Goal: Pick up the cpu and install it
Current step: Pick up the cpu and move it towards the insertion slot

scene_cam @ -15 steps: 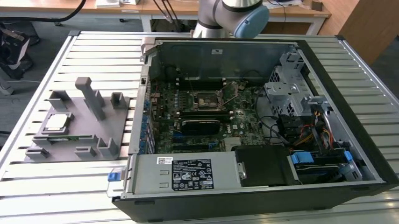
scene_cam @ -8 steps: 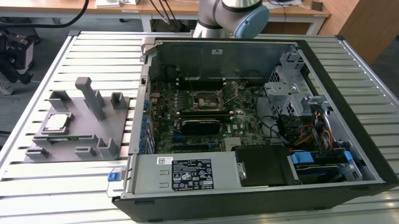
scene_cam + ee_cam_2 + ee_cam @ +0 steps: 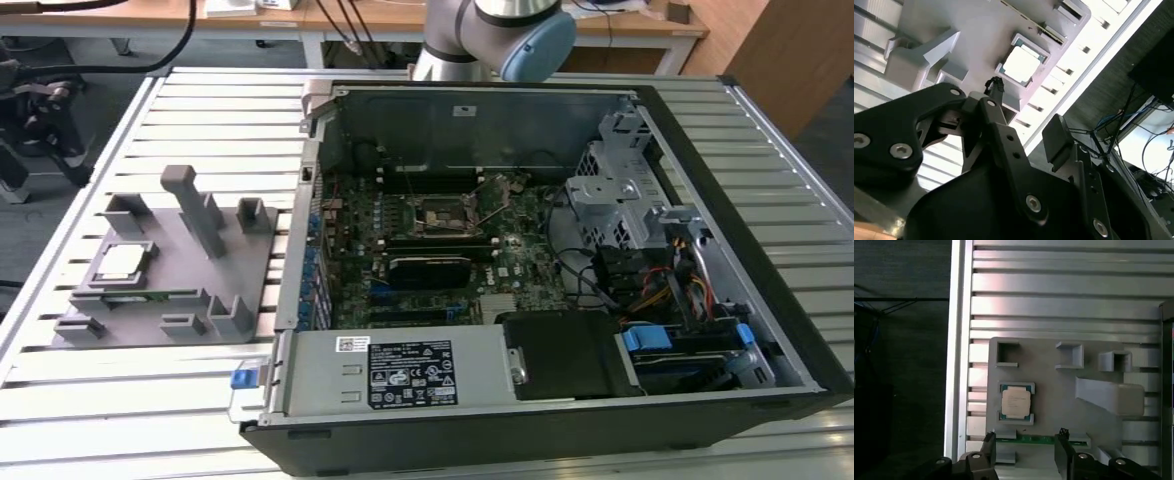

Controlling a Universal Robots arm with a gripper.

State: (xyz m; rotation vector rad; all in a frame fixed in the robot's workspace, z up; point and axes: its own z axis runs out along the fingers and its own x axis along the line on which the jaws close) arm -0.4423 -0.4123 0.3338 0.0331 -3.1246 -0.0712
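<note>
The cpu lies flat in a square pocket of the grey fixture. The fixture rests on the slotted table, at the exterior view's left of the open case. A tall post rises from the fixture near the cpu, with shorter brackets around it. A green memory stick lies in a slot just beside the cpu's pocket.

In both wrist views the gripper hangs above the fixture, its fingers about half open and pinching nothing. In the first wrist view the fingertips are over the memory stick, apart from the cpu, whose metal top is in plain sight.

The case holds a motherboard with a socket near its middle. A drive cage and cables are at the exterior view's right, and a power supply sits along the near side. The arm stands behind the case.
</note>
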